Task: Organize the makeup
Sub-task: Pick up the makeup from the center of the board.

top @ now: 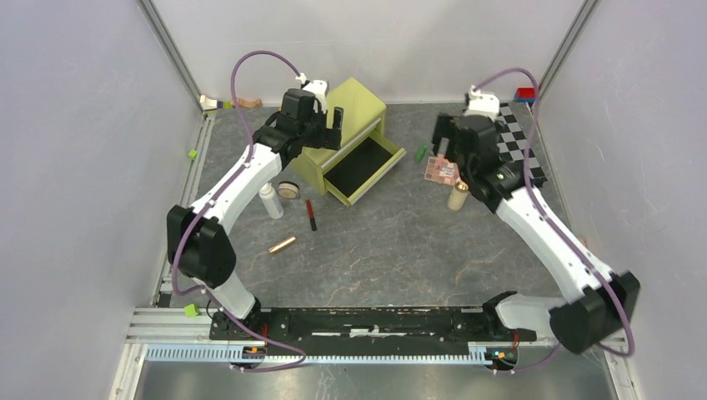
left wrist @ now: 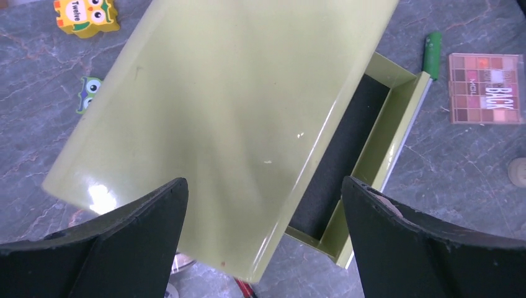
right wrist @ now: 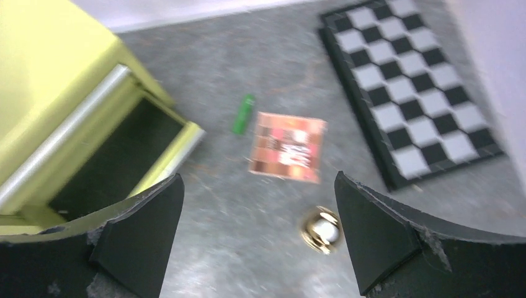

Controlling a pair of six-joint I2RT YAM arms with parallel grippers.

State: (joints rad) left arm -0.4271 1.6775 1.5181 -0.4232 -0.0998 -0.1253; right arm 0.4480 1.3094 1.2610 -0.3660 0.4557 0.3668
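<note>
We are looking down on a grey, marble-veined table [top: 400,250] that is sitting between pale, plain walls, with metal posts running up the far corners. A green drawer box [top: 357,107] is standing toward the far middle, and its drawer [top: 360,167] is hanging open toward the arm bases, showing a dark lining. The left fingers [left wrist: 149,230] are hovering above the box's lid, spread wide and gripping nothing. The right fingers [right wrist: 139,230] are hovering to the right of the box, likewise spread and gripping nothing. The makeup is lying scattered on the table around the box. To the left of the box a white bottle [top: 269,201] is standing upright with a round tan compact [top: 288,190] just beside it. In front of the box a red-black pencil [top: 311,214] is lying flat, and a rose-gold tube [top: 283,244] is lying nearer the bases. To the right of the box a green stick [top: 421,152] is resting near the drawer's corner, with a pink-brown palette [top: 441,171] just past it and a gold-capped bottle [top: 458,196] standing near that. A chequered board [top: 521,146] is lying farther right of the box. Two owl toy blocks [left wrist: 87,15] are sitting near the box, on the side away from the drawer.
</note>
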